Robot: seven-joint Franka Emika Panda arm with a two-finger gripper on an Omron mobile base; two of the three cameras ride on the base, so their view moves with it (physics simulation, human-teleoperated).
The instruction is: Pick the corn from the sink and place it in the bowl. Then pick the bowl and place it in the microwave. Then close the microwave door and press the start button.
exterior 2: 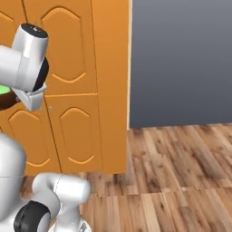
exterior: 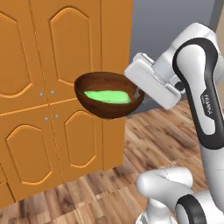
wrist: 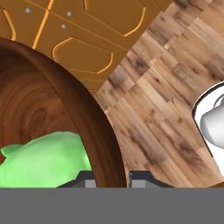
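The dark brown wooden bowl [exterior: 109, 99] hangs in the air in front of orange cabinet doors, and the bright green corn [exterior: 107, 96] lies inside it. My gripper [exterior: 136, 92] is shut on the bowl's right rim. In the hand view the rim [wrist: 98, 135] runs between my fingertips [wrist: 87, 180], with the corn [wrist: 46, 159] at lower left. In the right base view slivers of the corn [exterior 2: 3, 89] and the bowl [exterior 2: 5, 102] peek out at the left edge behind my arm. The sink and the microwave are out of view.
Tall orange cabinet doors [exterior: 52, 87] stand right behind the bowl. A grey wall [exterior 2: 181, 63] lies to the right of the cabinet. Wood-plank floor [exterior 2: 181, 172] spreads below, and my white base [exterior: 166, 192] sits at the bottom.
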